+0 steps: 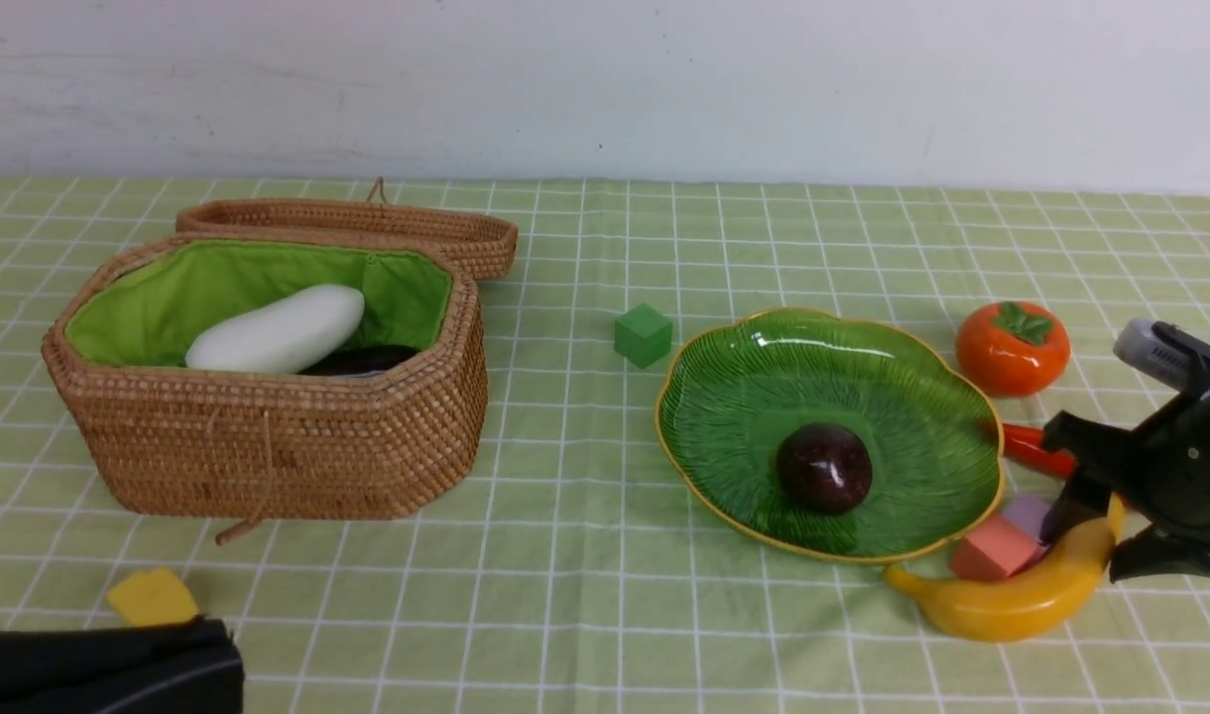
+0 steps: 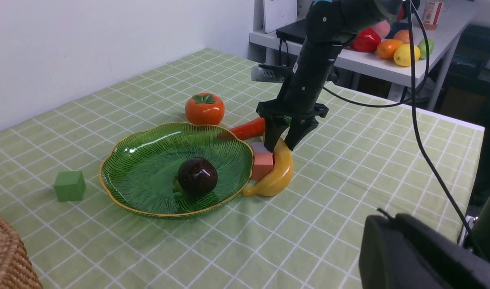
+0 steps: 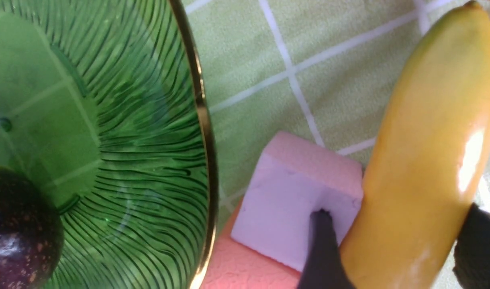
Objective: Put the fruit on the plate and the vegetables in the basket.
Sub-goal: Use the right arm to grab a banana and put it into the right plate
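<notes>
The green plate (image 1: 764,377) holds the dark-purple mangosteen (image 1: 823,468). The yellow banana (image 1: 1022,600) lies on the cloth at the plate's near right edge. My right gripper (image 1: 1089,550) is open and straddles the banana's upper end; in the right wrist view one finger digs into a lilac cube (image 3: 281,208) beside the banana (image 3: 429,140). The persimmon (image 1: 1012,347) and the red chili pepper lie right of the plate. The wicker basket (image 1: 268,446) holds the white radish (image 1: 278,329) and the eggplant (image 1: 362,359). My left gripper (image 1: 99,664) is shut and empty at the near left.
A pink cube (image 1: 997,550) is wedged between plate and banana beside the lilac cube. A green cube (image 1: 643,334) sits left of the plate, a yellow one (image 1: 152,597) near my left gripper. The basket lid (image 1: 347,223) lies open behind it.
</notes>
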`<state>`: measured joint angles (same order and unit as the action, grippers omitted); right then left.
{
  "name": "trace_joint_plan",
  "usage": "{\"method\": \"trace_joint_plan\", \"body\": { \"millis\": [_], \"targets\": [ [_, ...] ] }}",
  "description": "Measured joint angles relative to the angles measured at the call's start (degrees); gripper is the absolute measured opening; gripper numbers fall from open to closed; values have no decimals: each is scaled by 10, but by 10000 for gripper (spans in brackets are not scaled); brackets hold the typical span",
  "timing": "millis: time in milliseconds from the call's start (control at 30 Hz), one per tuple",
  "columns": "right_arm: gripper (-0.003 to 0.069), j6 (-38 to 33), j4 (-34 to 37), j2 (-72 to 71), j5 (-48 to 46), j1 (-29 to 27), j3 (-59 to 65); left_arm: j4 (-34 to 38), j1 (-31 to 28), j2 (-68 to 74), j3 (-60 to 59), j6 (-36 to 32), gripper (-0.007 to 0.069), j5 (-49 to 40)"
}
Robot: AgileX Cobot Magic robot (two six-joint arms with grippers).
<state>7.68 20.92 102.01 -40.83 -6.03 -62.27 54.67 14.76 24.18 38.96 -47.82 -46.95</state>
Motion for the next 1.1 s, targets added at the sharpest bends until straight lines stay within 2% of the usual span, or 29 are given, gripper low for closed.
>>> {"method": "trace_joint_plan", "body": {
  "millis": [400, 600, 867, 1100],
  "targets": [
    [433, 8, -23, -43, -58, 0, 1, 0, 0, 0, 0, 0, -13, 3],
    [433, 14, -28, -38, -53, 0, 9, 0, 0, 0, 0, 0, -13, 3],
    [433, 21, -35, -12, -32, 28, 10, 0, 0, 0, 0, 0, -13, 3],
    [434, 40, -73, 9, -34, 28, 10, 0, 0, 0, 0, 0, -9, -6]
  ]
}}
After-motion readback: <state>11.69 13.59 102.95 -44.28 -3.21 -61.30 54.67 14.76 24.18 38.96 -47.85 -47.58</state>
